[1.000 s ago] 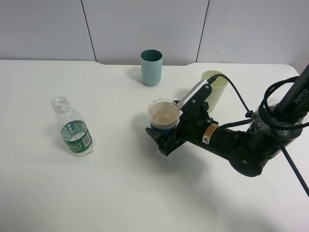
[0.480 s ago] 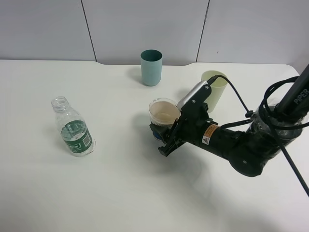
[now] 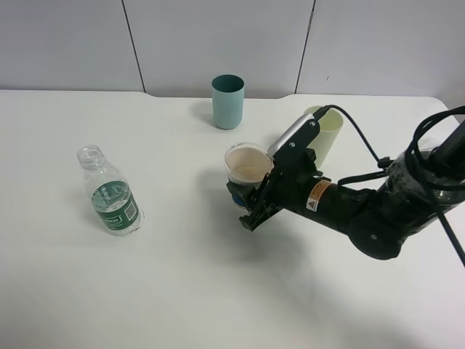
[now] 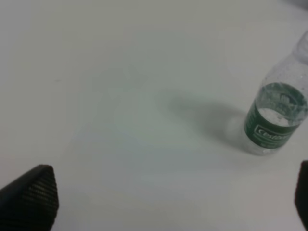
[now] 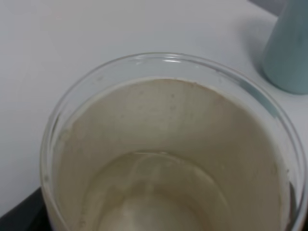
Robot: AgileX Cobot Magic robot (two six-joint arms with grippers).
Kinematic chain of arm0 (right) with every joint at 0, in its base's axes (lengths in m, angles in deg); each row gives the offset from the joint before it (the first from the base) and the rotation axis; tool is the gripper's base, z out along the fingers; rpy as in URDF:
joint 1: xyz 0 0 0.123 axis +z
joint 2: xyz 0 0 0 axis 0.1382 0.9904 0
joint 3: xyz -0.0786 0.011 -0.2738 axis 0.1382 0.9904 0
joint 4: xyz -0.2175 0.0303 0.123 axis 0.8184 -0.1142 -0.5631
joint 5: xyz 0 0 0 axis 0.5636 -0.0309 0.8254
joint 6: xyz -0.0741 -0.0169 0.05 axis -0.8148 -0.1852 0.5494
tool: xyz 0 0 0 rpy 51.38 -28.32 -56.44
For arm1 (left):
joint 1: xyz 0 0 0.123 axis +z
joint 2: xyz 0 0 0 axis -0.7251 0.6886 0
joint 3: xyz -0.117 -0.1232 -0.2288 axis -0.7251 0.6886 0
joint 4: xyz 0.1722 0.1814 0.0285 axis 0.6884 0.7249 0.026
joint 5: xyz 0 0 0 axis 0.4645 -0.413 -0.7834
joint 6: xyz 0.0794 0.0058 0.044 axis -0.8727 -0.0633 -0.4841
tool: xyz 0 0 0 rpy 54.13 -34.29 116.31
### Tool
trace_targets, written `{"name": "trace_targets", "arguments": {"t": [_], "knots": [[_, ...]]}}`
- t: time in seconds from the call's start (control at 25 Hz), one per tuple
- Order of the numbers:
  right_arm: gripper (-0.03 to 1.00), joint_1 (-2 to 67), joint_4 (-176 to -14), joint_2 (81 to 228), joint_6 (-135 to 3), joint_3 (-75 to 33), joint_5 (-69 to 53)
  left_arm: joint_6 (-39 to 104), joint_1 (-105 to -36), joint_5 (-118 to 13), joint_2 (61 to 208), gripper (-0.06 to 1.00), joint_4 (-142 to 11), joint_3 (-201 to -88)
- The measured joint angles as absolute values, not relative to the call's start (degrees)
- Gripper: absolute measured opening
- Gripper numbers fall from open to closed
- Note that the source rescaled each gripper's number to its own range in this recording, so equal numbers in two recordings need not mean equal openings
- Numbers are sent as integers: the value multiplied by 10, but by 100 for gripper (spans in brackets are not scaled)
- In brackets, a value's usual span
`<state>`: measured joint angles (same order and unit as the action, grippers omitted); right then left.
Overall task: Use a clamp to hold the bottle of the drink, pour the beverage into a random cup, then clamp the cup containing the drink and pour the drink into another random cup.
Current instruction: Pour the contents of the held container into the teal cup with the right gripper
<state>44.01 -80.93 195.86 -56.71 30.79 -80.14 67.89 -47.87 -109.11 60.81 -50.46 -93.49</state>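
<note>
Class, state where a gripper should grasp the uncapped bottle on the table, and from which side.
Grip the bottle around its green label, coming in level from the side: it stands upright, round and uncapped, so that probably keeps the liquid in.

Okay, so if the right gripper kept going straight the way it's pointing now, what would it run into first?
Most likely just the bare table. The right gripper, shut on the cup, points left and slightly up in the high view; the water bottle stands well off that line, though depth is unclear.
</note>
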Motion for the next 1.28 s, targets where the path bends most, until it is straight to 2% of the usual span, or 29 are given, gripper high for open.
{"name": "trace_targets", "arguments": {"t": [0.64,0.92,1.28], "knots": [[0,429,-886,1784,-582,298,-669,679,-479,-1092,608,100,-505,-935],[0,409,-866,1743,-568,205,-516,679,-479,-1092,608,100,-505,-935],[0,361,-670,1742,-378,64,-311,679,-479,-1092,608,100,-505,-935]]}}
